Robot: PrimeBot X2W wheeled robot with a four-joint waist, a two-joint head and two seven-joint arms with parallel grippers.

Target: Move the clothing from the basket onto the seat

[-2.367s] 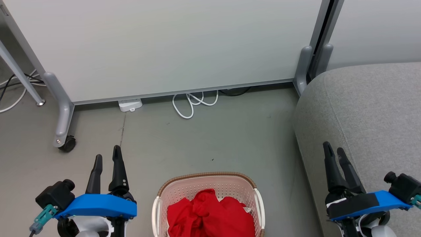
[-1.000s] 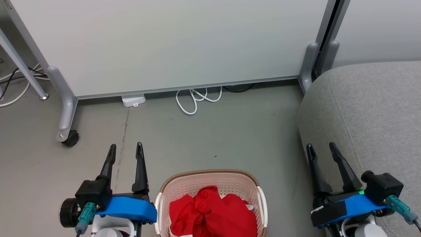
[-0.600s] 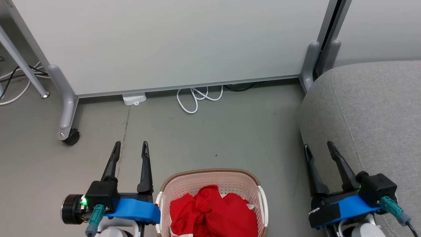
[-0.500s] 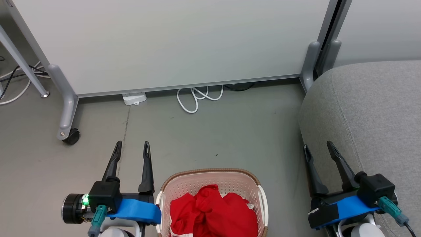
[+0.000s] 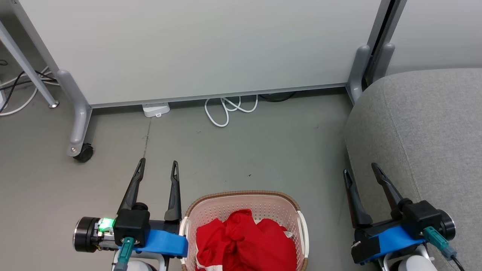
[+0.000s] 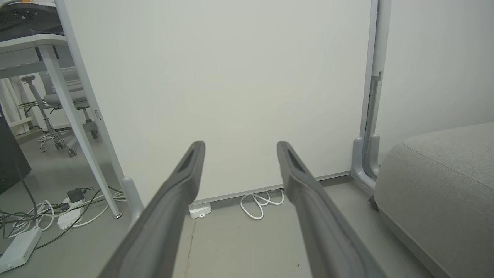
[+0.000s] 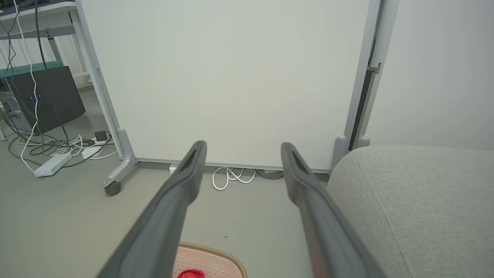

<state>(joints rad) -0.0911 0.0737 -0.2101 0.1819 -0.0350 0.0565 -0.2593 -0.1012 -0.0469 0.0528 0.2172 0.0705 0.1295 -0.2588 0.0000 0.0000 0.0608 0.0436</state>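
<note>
Bright red clothing (image 5: 246,242) lies crumpled inside the cream perforated basket (image 5: 241,199), which stands on the floor at the bottom centre of the head view. A corner of that basket (image 7: 216,264) with a scrap of red clothing (image 7: 190,274) shows low in the right wrist view. The grey seat (image 5: 429,128) fills the right side and also appears as the seat (image 6: 444,193) and the seat (image 7: 417,200). My left gripper (image 5: 158,165) is open just left of the basket. My right gripper (image 5: 359,168) is open over the seat's left edge. Both hold nothing.
A white partition panel (image 5: 196,49) on grey wheeled feet (image 5: 77,124) stands ahead. A coiled white cable (image 5: 226,111) and a white power strip (image 5: 155,110) lie at its base. A table leg (image 5: 28,67) and cables sit far left. Grey floor (image 5: 244,150) stretches between basket and panel.
Both grippers stayed open and rolled, with their wrist cameras facing ahead. The left arm has moved right, up against the basket. The head camera has shifted slightly.
</note>
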